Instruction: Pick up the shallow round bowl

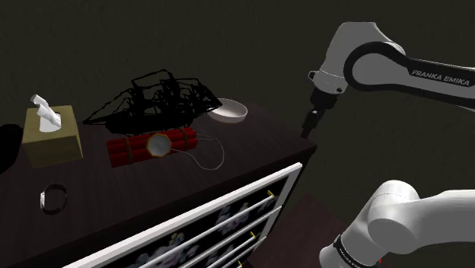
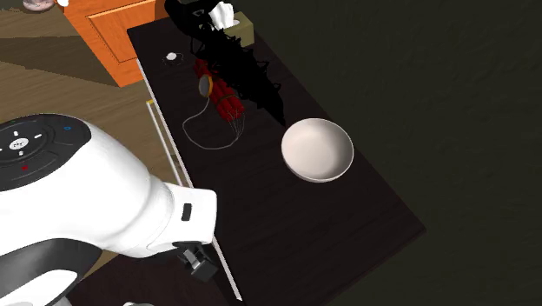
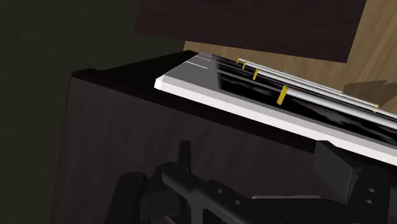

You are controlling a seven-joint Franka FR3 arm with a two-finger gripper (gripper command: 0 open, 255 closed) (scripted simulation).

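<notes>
The shallow round white bowl [image 1: 228,113] [image 2: 318,149] sits upright on the dark dresser top [image 1: 255,156] [image 2: 339,226], near its far corner and just beside a black ship model [image 1: 156,99]. My black gripper [image 1: 307,129] [image 2: 200,265] hangs in the air off the dresser's end at the shoulder view's right, well apart from the bowl. It is open and holds nothing. The wrist view looks at the dresser's dark top and its white-edged drawer fronts [image 3: 254,95].
A red dynamite bundle with a clock [image 1: 152,145] [image 2: 224,97] and a loose wire [image 2: 204,130] lie mid-top. A tissue box [image 1: 52,133] and a small bracelet [image 1: 53,199] sit at the far end. An orange cabinet [image 2: 113,26] stands beyond the dresser.
</notes>
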